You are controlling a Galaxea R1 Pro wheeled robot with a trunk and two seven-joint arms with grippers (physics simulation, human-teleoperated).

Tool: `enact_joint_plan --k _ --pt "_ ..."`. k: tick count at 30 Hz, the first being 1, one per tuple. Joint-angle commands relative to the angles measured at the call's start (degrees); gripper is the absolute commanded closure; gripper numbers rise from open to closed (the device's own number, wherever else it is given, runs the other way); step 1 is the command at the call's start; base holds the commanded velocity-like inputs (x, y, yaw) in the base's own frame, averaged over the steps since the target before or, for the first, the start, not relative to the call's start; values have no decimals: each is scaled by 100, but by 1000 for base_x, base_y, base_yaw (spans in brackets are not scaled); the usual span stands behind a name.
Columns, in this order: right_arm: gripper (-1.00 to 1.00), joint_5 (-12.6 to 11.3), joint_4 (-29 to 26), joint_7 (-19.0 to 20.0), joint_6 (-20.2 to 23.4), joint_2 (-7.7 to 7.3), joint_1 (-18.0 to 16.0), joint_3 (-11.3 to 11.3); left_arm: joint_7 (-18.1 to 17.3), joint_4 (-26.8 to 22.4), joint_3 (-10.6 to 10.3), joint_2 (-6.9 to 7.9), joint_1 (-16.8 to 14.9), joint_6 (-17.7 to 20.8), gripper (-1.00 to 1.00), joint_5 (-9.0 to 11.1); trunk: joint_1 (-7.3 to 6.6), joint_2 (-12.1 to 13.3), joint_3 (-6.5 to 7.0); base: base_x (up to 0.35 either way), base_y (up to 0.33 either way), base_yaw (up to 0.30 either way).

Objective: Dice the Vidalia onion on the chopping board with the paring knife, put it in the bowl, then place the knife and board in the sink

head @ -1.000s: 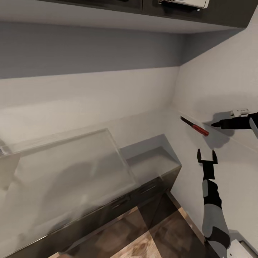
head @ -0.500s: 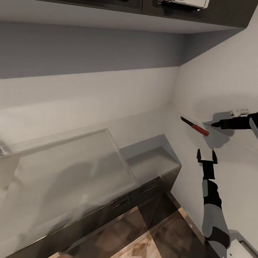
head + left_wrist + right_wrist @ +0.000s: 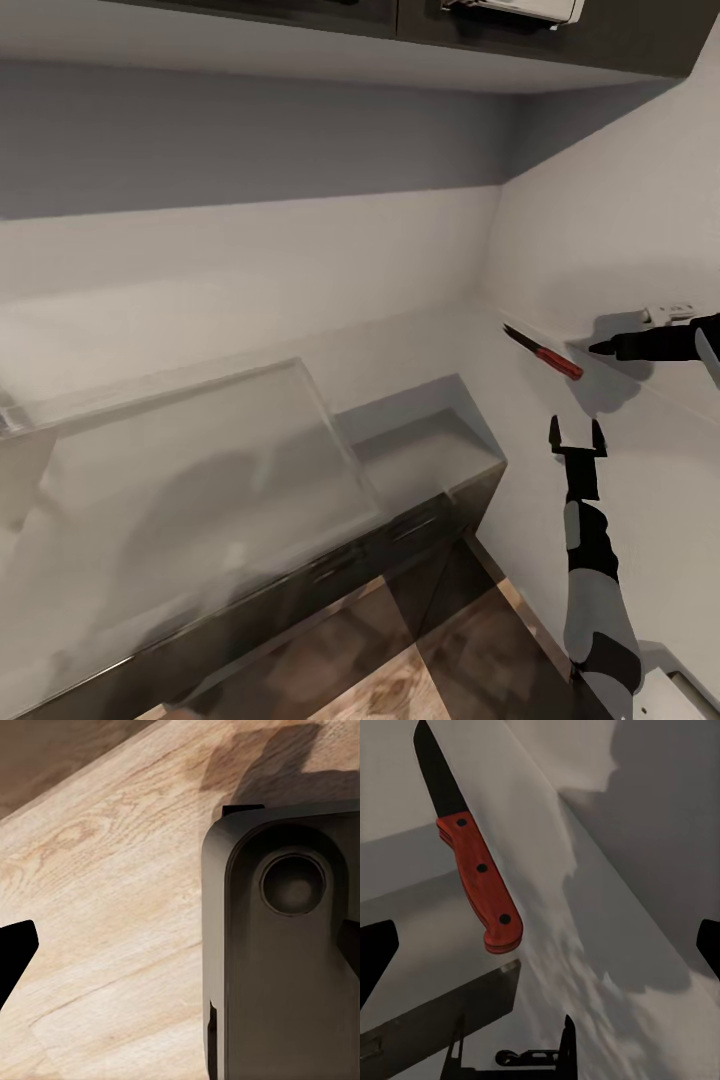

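A: Which gripper is working, and what does it have?

B: The right gripper [image 3: 600,348] reaches in from the head view's right edge, dark and pointing toward the paring knife [image 3: 543,352]. In the right wrist view its fingertips [image 3: 376,945] stand wide apart at the frame edges with nothing between them. It holds nothing; the knife [image 3: 472,866] lies just ahead, red handle nearest, blade pointing away.

A: Why that line-up?

B: My guess is it wants the handle, so it comes in along the knife's length from the handle end. The knife rests flat on the countertop [image 3: 640,440], which leaves room for fingers on either side.

A: And the other arm?

B: The left gripper [image 3: 577,434] is raised in front of the robot, prongs parted and empty, probably parked out of the way. Its wrist camera looks at wooden floor [image 3: 112,907].

A: Anything moved over the last second?

B: Nothing I can make out. Both arms, the knife and the whole head view sit as they did a second ago. The hand looks paused just short of the handle.
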Motion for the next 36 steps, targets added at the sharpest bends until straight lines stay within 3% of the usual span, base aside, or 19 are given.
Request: enact_joint_plan --k 1,26,36 --pt "-100 56 -8 43 10 -3 -3 11 2 -8 -2 1 2 -9 -100 1 0 -2 -4 0 0 0" --pt "-100 56 -8 43 10 5 -3 7 2 -8 -2 1 2 -9 -100 1 0 -2 -55 0 0 23" --pt "-100 56 -8 43 10 5 -3 7 2 -8 -2 1 2 -9 -100 1 0 -2 -138 0 0 0"
